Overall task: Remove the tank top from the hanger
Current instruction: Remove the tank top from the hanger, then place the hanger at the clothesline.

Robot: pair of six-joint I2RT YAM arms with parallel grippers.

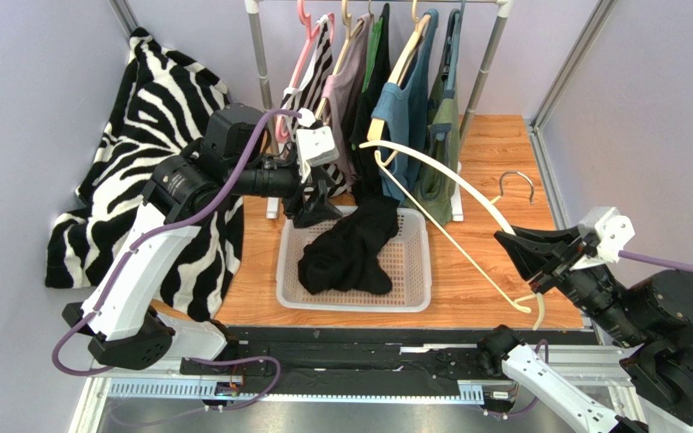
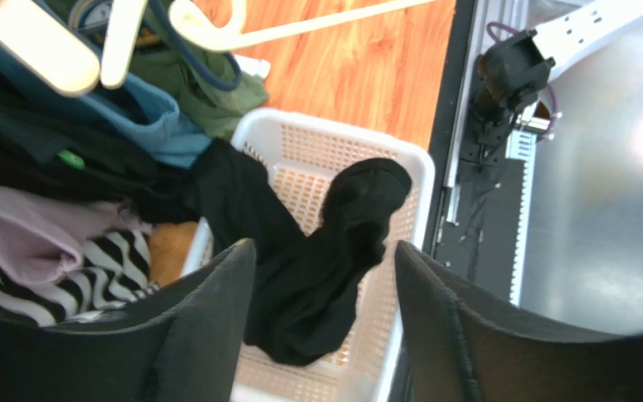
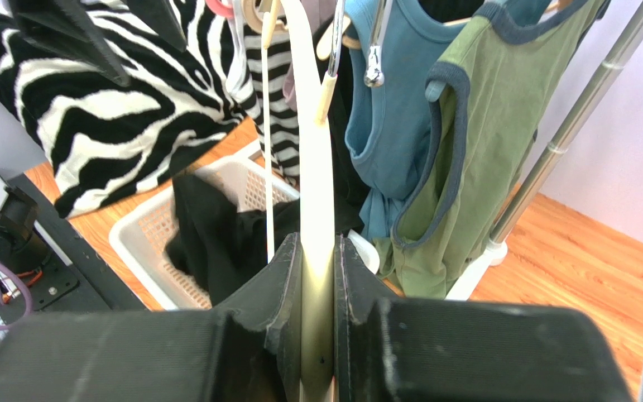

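Top view: the left tool [image 1: 312, 206] hangs with its jaws apart above the far left corner of the white basket [image 1: 355, 307]. The black tank top [image 1: 350, 253] lies crumpled in that basket, mid-surface, with one end trailing over the far rim. To the right, the right tool [image 1: 531, 260] is clamped on the bare cream hanger [image 1: 454, 194]. To finish well, lift the left tool straight up, jaws wide, so no fabric snags. The hanger should stay well right of the basket.

Left wrist: the fingers [image 2: 207, 327] stand apart with nothing between them. Below, the tank top is a soft, matte, limp heap, one lobe on the basket's far rim.

Right wrist: the jaws pinch the hanger's flat arm squarely. It carries no cloth, and the tank top shows dark in the basket beyond.
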